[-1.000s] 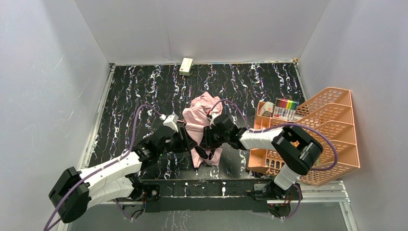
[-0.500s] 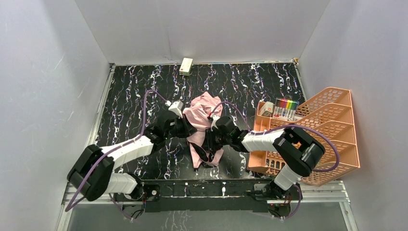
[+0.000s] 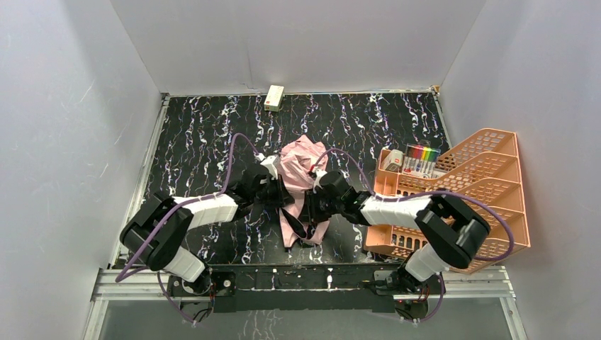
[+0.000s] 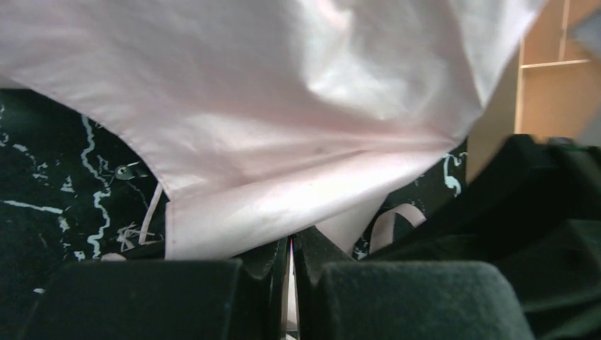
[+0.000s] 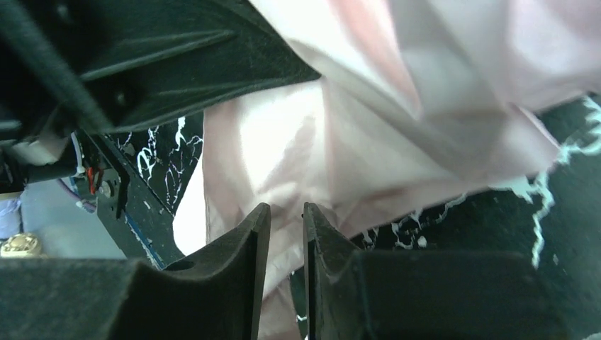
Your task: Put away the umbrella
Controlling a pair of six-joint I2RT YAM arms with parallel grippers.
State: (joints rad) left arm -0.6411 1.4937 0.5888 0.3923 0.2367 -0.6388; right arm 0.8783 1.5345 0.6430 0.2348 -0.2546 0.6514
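The umbrella (image 3: 301,157) lies collapsed and crumpled on the dark marbled table, pale pink face up, between my two grippers. My left gripper (image 3: 281,193) reaches in from the left. In the left wrist view its jaws (image 4: 290,241) are shut at the hem of the pink fabric (image 4: 283,106), with a pale sliver pinched between them. A pink strap loop (image 4: 397,216) shows just past the tips. My right gripper (image 3: 310,207) comes from the right onto the lower middle of the umbrella. Its jaws (image 5: 286,207) stand a narrow gap apart, and pink fabric (image 5: 397,127) fills that gap.
An orange mesh organiser rack (image 3: 489,205) stands at the right, holding coloured markers (image 3: 423,154); it also shows in the left wrist view (image 4: 546,85). A small cream box (image 3: 274,97) sits at the back wall. White walls enclose the table.
My left arm has stretched forward and right to the umbrella's left hem, and its jaws have gone from open to shut. The right gripper has stayed on the umbrella.
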